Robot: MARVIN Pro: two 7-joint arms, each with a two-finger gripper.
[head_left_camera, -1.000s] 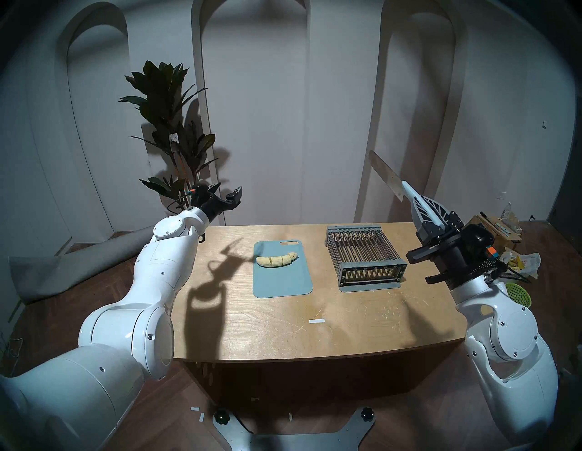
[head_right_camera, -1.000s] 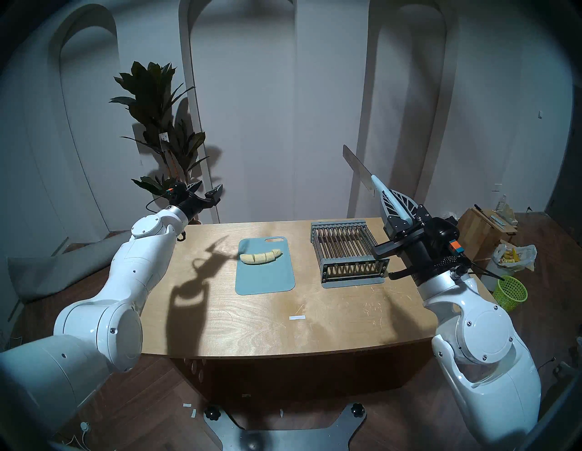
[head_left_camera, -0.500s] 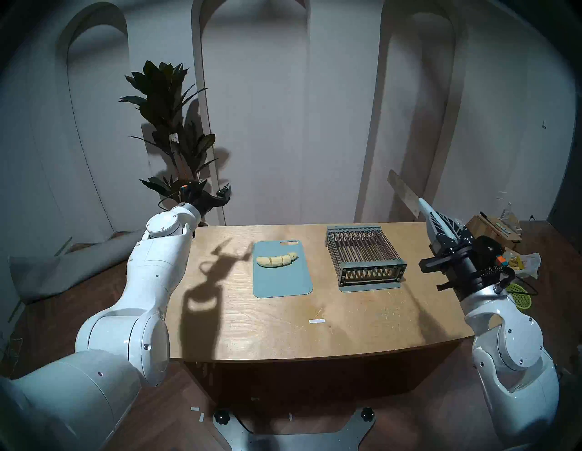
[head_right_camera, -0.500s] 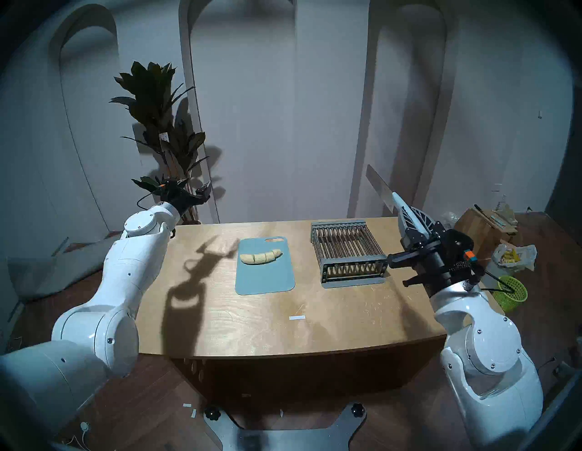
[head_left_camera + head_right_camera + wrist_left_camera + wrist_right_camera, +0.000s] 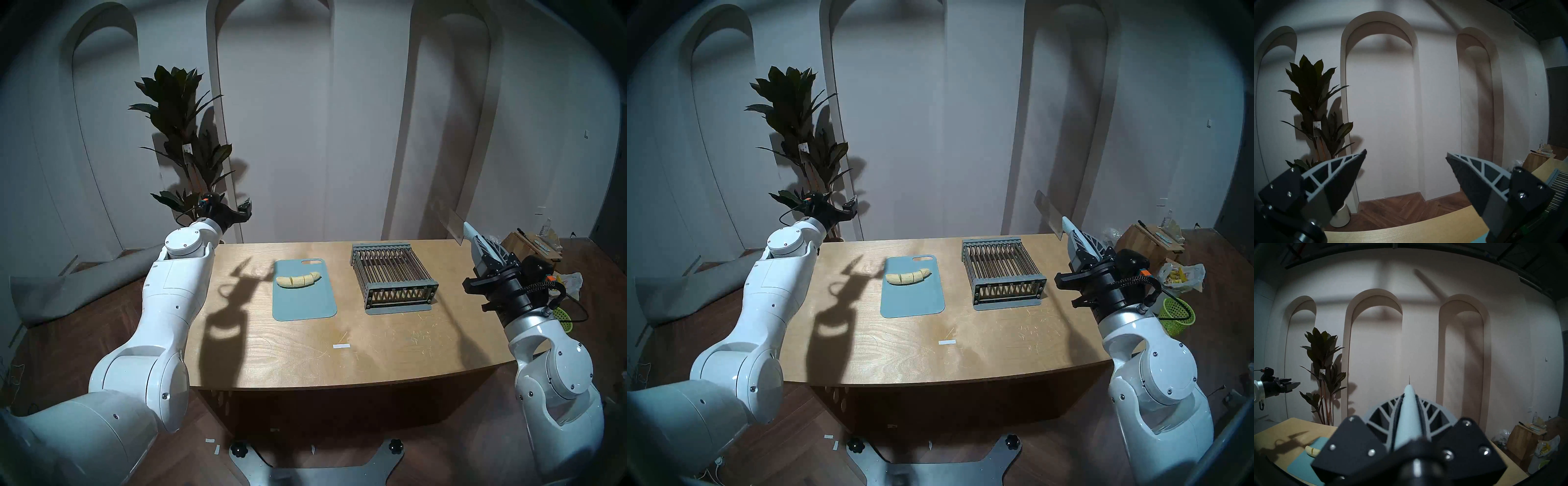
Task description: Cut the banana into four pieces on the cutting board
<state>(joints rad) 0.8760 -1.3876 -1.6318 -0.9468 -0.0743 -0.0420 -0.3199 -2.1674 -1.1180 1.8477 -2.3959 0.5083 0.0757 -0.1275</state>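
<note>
The banana (image 5: 298, 280) lies peeled and cut into several chunks, still in a curved row, on the far half of the blue-grey cutting board (image 5: 304, 303). Both also show in the right wrist view: banana (image 5: 1312, 451), board (image 5: 1302, 467). My left gripper (image 5: 236, 205) is open and empty, raised beyond the table's far left corner; its wrist view (image 5: 1406, 153) faces the wall. My right gripper (image 5: 479, 241) is shut on a knife's pale blue handle (image 5: 1409, 412). It holds the knife up at the table's far right edge, with the blade (image 5: 451, 222) pointing up and left.
A grey slatted rack (image 5: 391, 275) stands on the wooden table (image 5: 339, 359), right of the board. A white tape strip (image 5: 341, 346) lies near the front. A potted plant (image 5: 185, 142) stands behind the left gripper. A bag of peel scraps (image 5: 1180, 276), a green basket (image 5: 1176, 314) and a wooden box (image 5: 1149, 244) are on the floor at the right.
My right arm has swung right and down with the knife, away from above the rack to the table's right edge. My left gripper has shifted slightly left. The banana has not moved.
</note>
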